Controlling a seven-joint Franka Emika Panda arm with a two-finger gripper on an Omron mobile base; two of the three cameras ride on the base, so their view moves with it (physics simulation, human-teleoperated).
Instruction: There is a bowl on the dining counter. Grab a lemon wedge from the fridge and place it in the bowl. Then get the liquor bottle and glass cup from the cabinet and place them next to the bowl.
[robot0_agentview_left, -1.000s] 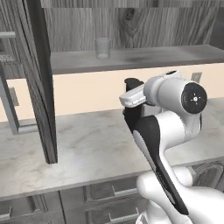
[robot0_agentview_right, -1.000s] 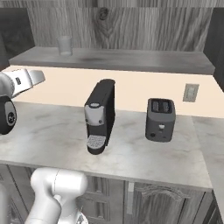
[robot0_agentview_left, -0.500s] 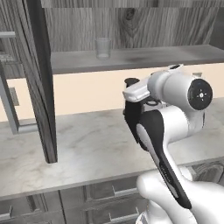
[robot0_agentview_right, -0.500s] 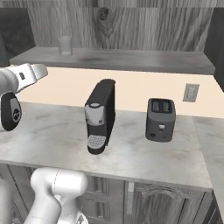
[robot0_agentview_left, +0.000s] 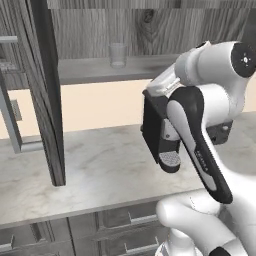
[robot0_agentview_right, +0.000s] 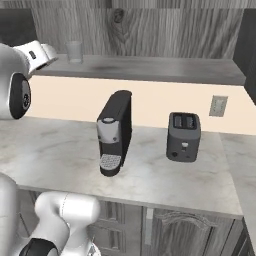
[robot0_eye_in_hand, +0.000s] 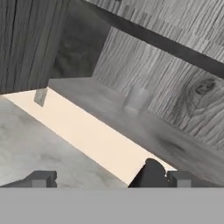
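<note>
End effector (robot0_eye_in_hand: 107, 178), fingers spread and empty, faces clear straight-sided glass cup (robot0_eye_in_hand: 136, 97) on wood-grain cabinet (robot0_eye_in_hand: 175, 131) shelf.

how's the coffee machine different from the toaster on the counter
The coffee machine is tall, narrow and black with a silver front; the toaster is short, boxy and dark grey. The coffee machine stands left of the toaster, apart from it. Both sit upright on the marbled counter below the cabinet.
</note>
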